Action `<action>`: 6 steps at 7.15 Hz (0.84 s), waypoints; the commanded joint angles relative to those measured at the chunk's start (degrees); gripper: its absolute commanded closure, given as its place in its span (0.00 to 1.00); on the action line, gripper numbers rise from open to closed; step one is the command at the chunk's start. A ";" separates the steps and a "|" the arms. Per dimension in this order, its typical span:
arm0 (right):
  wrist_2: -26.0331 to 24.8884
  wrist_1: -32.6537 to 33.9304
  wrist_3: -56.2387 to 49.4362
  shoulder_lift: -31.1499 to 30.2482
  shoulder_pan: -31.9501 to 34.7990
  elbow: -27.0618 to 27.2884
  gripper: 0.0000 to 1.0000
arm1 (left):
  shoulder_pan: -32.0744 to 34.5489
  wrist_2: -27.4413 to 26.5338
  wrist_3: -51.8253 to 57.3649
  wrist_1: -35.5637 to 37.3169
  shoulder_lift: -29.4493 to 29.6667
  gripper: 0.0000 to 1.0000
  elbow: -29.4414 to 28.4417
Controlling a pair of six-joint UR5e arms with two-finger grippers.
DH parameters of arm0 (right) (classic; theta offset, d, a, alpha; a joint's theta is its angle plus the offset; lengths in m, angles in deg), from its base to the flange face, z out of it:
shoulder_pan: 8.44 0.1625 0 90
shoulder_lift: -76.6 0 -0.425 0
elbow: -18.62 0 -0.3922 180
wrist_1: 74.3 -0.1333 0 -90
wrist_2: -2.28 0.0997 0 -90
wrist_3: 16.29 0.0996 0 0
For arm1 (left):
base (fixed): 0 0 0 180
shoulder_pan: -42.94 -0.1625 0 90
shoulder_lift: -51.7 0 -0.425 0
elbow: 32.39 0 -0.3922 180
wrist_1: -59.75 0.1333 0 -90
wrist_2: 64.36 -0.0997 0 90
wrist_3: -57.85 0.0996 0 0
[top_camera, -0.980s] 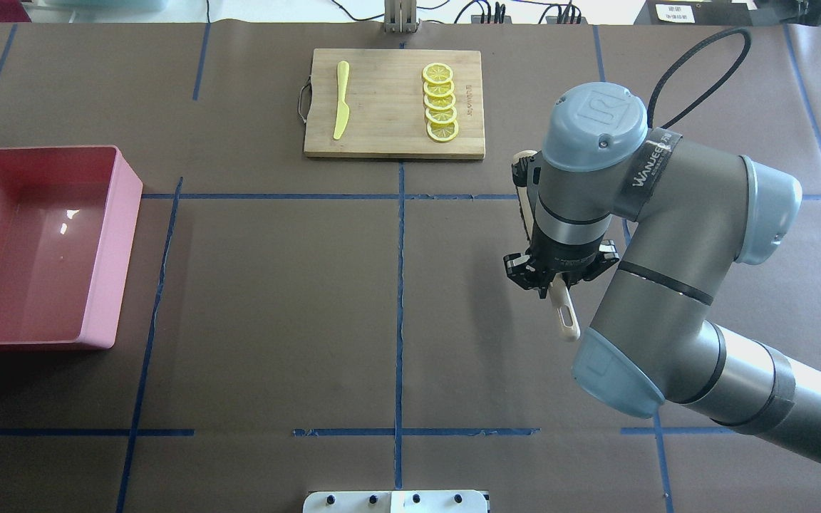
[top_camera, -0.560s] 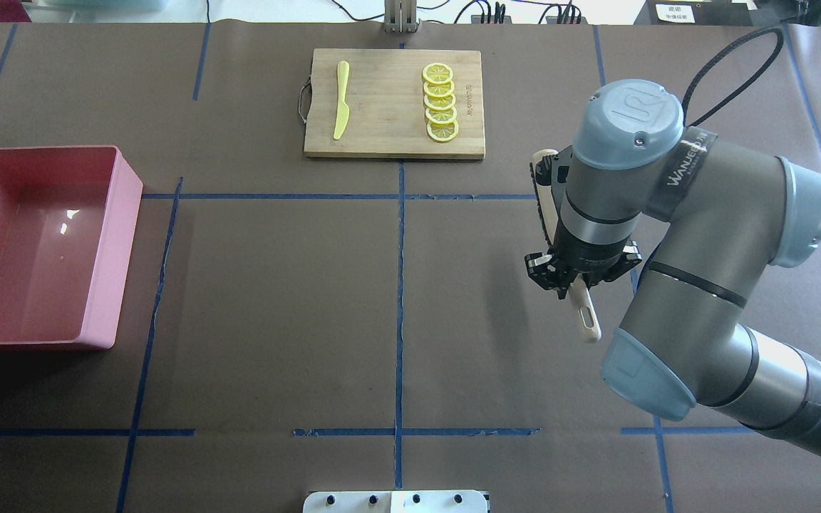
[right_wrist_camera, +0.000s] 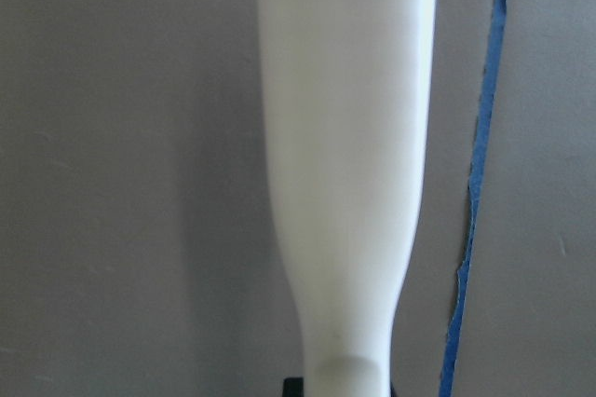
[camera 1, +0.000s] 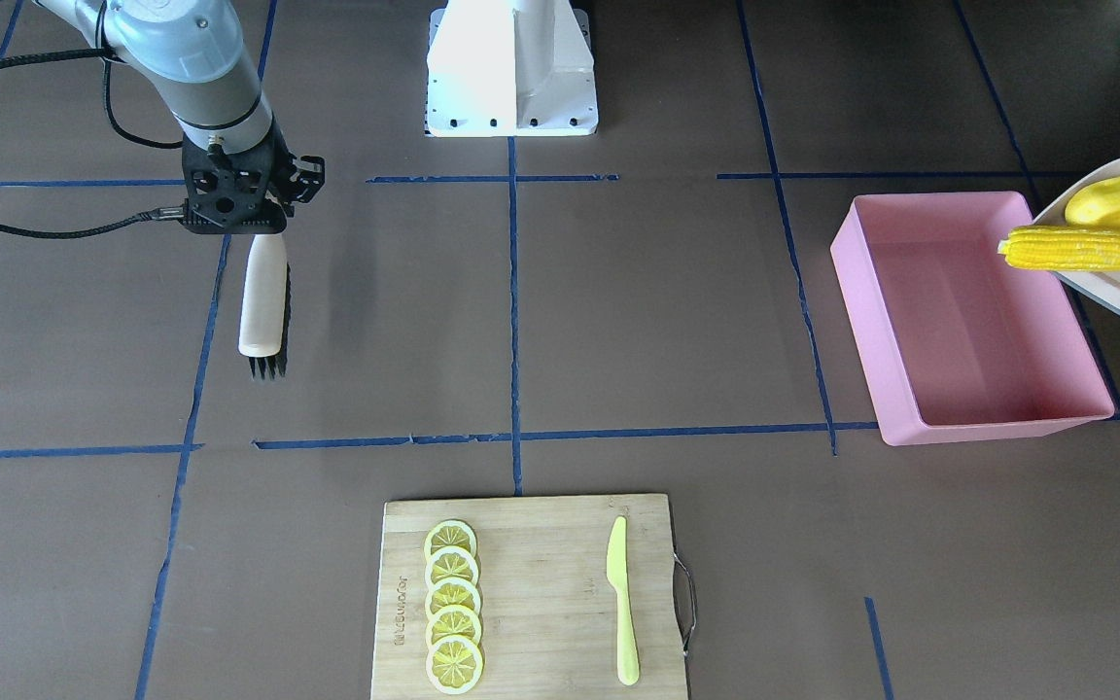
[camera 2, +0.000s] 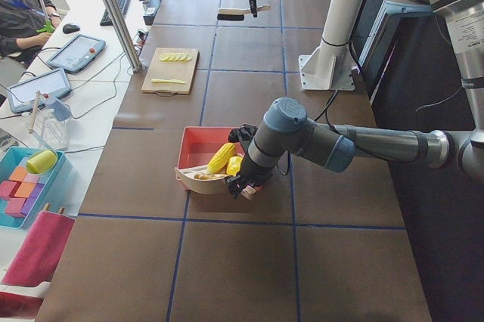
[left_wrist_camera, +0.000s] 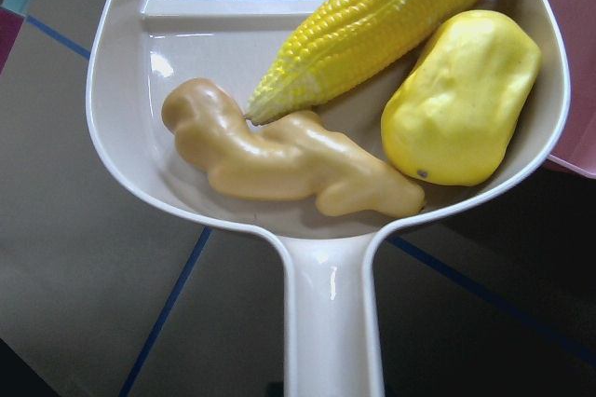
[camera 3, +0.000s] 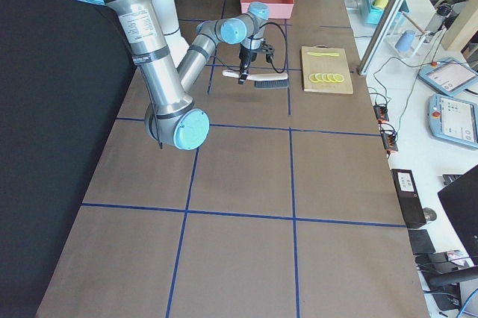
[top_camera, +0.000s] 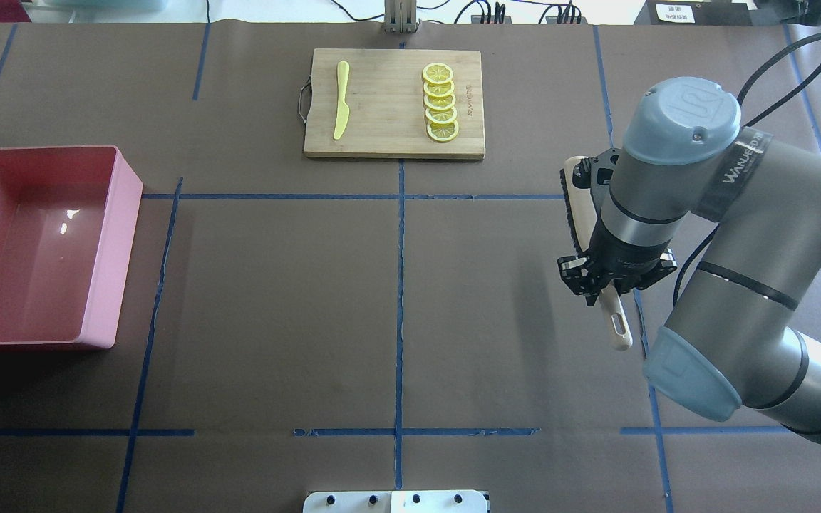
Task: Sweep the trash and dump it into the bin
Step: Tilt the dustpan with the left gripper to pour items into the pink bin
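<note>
The corn cob (left_wrist_camera: 372, 24), potato (left_wrist_camera: 461, 99) and ginger root (left_wrist_camera: 289, 159) lie in the dustpan (left_wrist_camera: 186, 52), at the edge of the bin (camera 1: 968, 321). The brush (camera 1: 263, 282) is well apart from them.

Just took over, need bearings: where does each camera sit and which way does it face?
Front-facing: across the table, facing the base; right claw, view's left, holds brush.
Overhead: behind robot, looking down; right arm shows.
Left side: robot's left end; left arm near, dustpan at pink bin.
Right side: opposite end; right arm near.
Left wrist: dustpan with corn cob, potato, ginger root.
Right wrist: along brush handle.
Overhead and front-facing share the cutting board.
</note>
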 commanded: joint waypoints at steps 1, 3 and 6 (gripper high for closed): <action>3.15 -0.03 -0.27 -3.38 2.43 2.17 1.00 | -3.70 -6.43 0.01 0.53 0.03 1.00 2.19; 3.51 -0.03 -1.06 -7.32 3.14 4.09 1.00 | -4.95 -7.88 -0.08 1.50 0.29 1.00 3.16; 3.51 -0.12 -3.17 -14.19 3.94 9.01 1.00 | -5.82 -12.07 0.01 1.50 0.21 1.00 4.57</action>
